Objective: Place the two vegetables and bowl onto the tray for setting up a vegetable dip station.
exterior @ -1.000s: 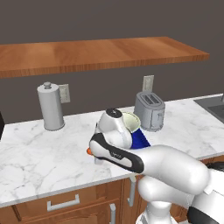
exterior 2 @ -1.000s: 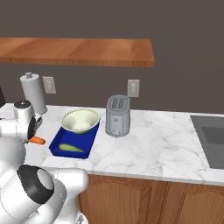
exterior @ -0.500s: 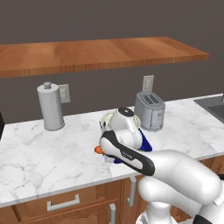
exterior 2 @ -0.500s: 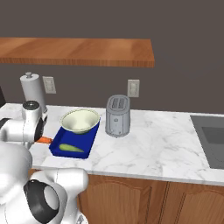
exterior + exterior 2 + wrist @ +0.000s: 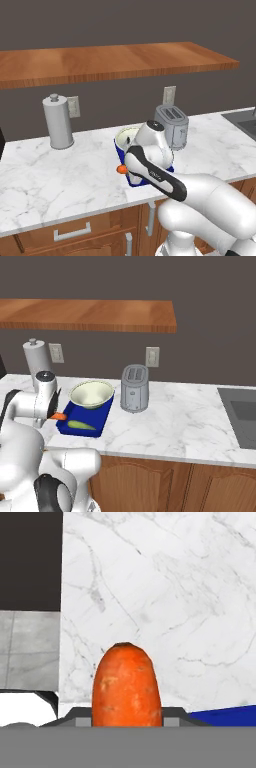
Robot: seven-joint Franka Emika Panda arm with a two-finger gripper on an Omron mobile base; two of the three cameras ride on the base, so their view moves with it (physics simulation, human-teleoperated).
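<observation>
While the carrot [image 5: 127, 684] is clamped in the gripper [image 5: 55, 415], its long axis pointing out past the fingertips, it is carried above the counter [image 5: 165, 421] just beside the tray's [image 5: 102, 418] left edge. The tray lies to the carrot's right, with the cucumber [image 5: 81, 425] on its near part and the bowl [image 5: 91, 394] on its far end. A short move rightward is judged to be needed before release.

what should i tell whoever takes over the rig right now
Gripper: shut on the carrot, held above the marble counter just off the tray's left edge.
Bowl: on the back half of the tray.
Cucumber: lying in the tray's front half.
Done: bowl and cucumber placed.
Left: carry the carrot over the tray, set it down, release.
</observation>
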